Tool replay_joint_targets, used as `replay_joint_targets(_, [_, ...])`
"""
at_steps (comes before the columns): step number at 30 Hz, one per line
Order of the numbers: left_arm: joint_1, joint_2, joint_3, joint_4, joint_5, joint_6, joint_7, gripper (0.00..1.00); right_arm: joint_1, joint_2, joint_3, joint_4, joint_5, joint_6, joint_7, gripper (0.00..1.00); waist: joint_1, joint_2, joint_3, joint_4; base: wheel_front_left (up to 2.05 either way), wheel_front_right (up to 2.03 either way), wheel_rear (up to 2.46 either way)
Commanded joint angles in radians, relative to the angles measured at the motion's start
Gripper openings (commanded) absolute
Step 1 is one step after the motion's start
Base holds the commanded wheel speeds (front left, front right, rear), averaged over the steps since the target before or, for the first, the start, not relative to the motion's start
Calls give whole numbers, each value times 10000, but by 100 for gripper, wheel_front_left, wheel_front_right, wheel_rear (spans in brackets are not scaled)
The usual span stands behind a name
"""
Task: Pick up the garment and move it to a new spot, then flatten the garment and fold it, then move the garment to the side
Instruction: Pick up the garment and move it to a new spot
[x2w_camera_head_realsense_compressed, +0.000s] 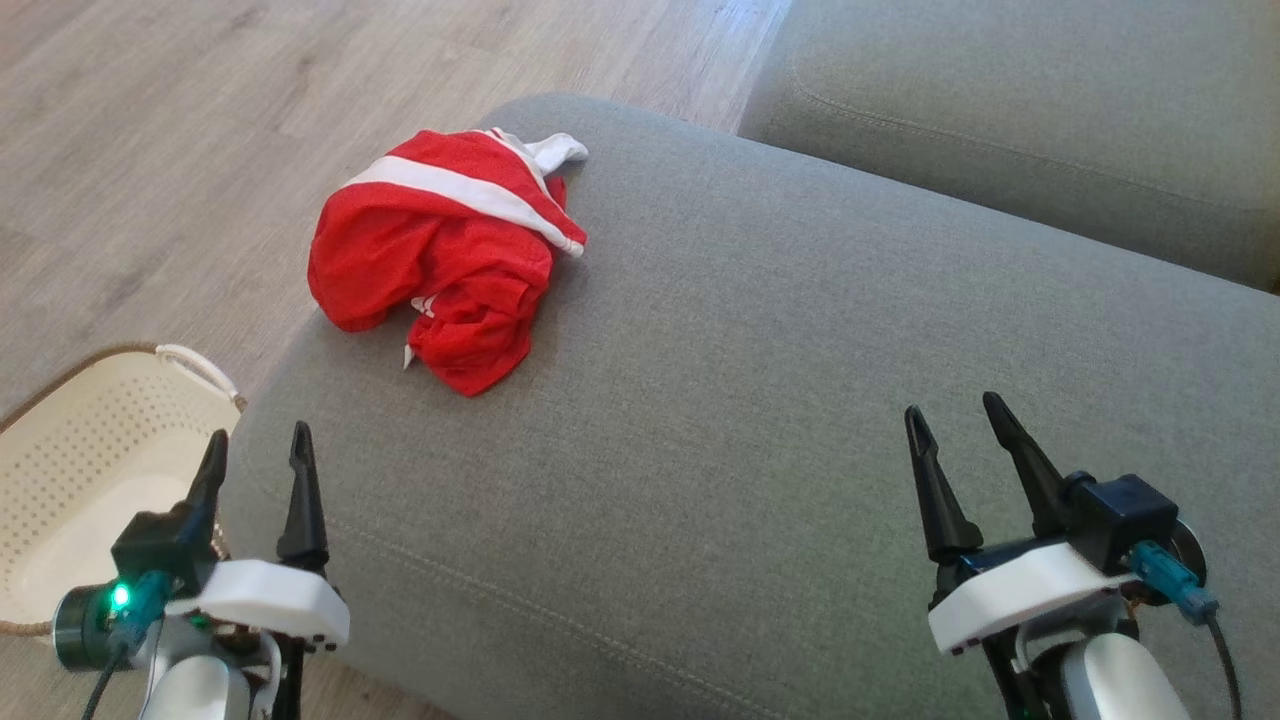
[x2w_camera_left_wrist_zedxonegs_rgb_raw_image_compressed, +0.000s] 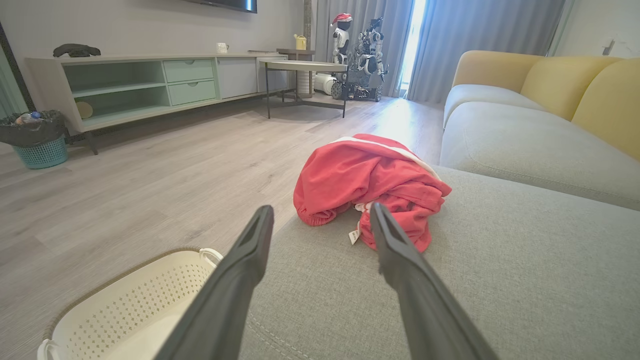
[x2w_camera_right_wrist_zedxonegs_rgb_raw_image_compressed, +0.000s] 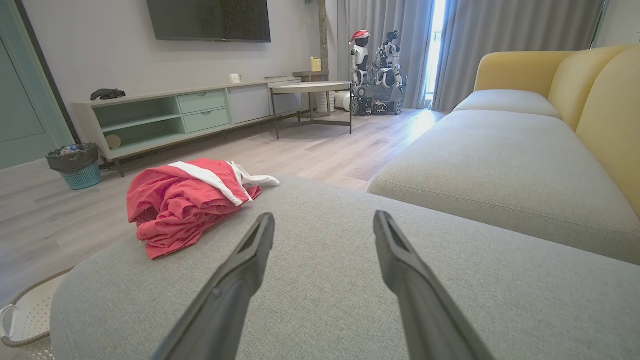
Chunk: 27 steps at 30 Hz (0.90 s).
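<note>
A crumpled red garment (x2w_camera_head_realsense_compressed: 445, 255) with a white stripe lies in a heap on the far left corner of the grey sofa cushion (x2w_camera_head_realsense_compressed: 760, 400). It also appears ahead in the left wrist view as the garment (x2w_camera_left_wrist_zedxonegs_rgb_raw_image_compressed: 367, 187) and to the left in the right wrist view as the garment (x2w_camera_right_wrist_zedxonegs_rgb_raw_image_compressed: 187, 200). My left gripper (x2w_camera_head_realsense_compressed: 258, 450) hovers open at the cushion's near left edge, well short of the cloth. Over the cushion's near right part my right gripper (x2w_camera_head_realsense_compressed: 958, 418) is open too, with nothing between its fingers.
A cream perforated laundry basket (x2w_camera_head_realsense_compressed: 90, 470) stands on the wooden floor (x2w_camera_head_realsense_compressed: 150, 150) just left of the cushion. A second sofa seat (x2w_camera_head_realsense_compressed: 1040, 110) lies at the far right. Across the room are a low cabinet (x2w_camera_left_wrist_zedxonegs_rgb_raw_image_compressed: 150, 82), a round table (x2w_camera_left_wrist_zedxonegs_rgb_raw_image_compressed: 305, 67) and a bin (x2w_camera_left_wrist_zedxonegs_rgb_raw_image_compressed: 40, 142).
</note>
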Motion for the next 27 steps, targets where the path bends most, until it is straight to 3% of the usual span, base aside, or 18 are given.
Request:
replay_joint_targets(1, [-403,85,424,-407,-24,75,-124,100,-278,-53,236,-379,-15,40,16,100,0,0,29,-24,0,0,0])
replay_joint_targets(11, [-675,1,604,-491,-111,89,-124,100,-343,-53,250,-583,-125,40,185,100,0,0,355,-196,0,0,0])
replay_joint_targets(19, [-2379,86,1135,-758,-366,43,-124,100,-955,-303,227,-1365,-419,40,683,100,0,0,1990,-871,0,0,0])
replay_joint_targets(27, [-4905,703,1508,1466,-584,-457,-124,100,-1664,-686,109,-1910,-499,40,1021,100,0,0,3675,-1659,0,0,0])
